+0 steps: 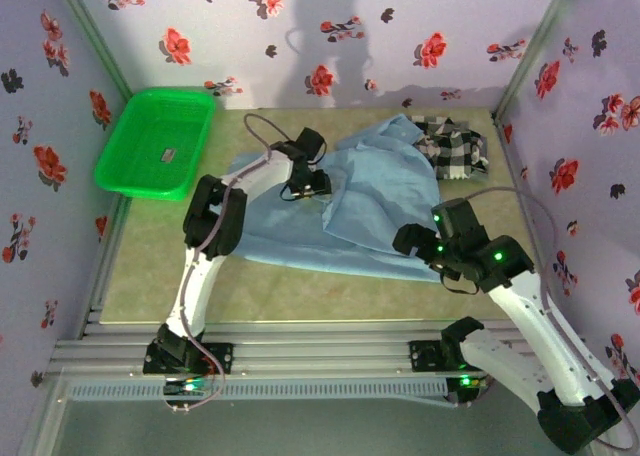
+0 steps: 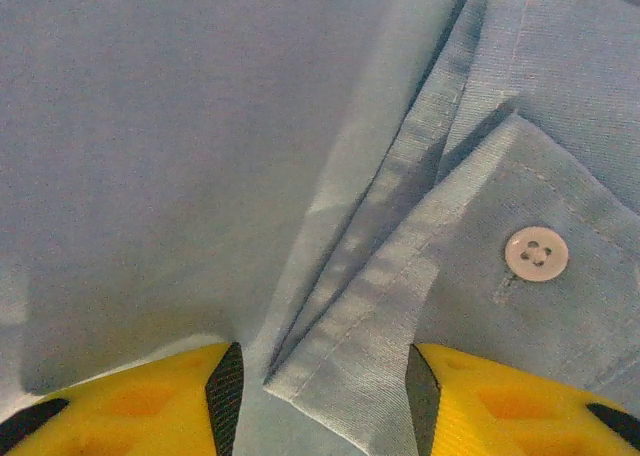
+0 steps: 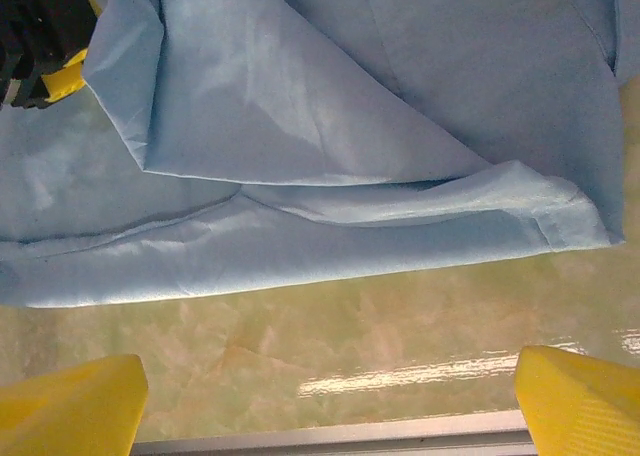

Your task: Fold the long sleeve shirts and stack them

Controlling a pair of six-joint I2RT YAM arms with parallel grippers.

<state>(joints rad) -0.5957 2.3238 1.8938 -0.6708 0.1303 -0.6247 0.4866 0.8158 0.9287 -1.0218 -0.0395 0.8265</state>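
The light blue shirt [image 1: 340, 201] lies spread across the middle of the table, partly folded over itself. My left gripper [image 1: 305, 186] hangs low over its upper middle. In the left wrist view the jaws of the left gripper [image 2: 325, 386] stand apart, with a flat stitched cuff edge [image 2: 400, 306] lying loose between the pads beside a white button [image 2: 536, 253]. The checked shirt [image 1: 455, 146] lies crumpled at the back right. My right gripper [image 1: 418, 241] is open by the blue shirt's front right edge. In the right wrist view the right gripper [image 3: 330, 396] spans bare table just short of the hem [image 3: 300, 261].
A green plastic basket [image 1: 155, 141] sits at the back left. Flowered walls close in the table on three sides. A metal rail [image 3: 330, 444] runs along the near table edge under the right gripper. Bare tabletop [image 1: 150, 266] shows at the front left.
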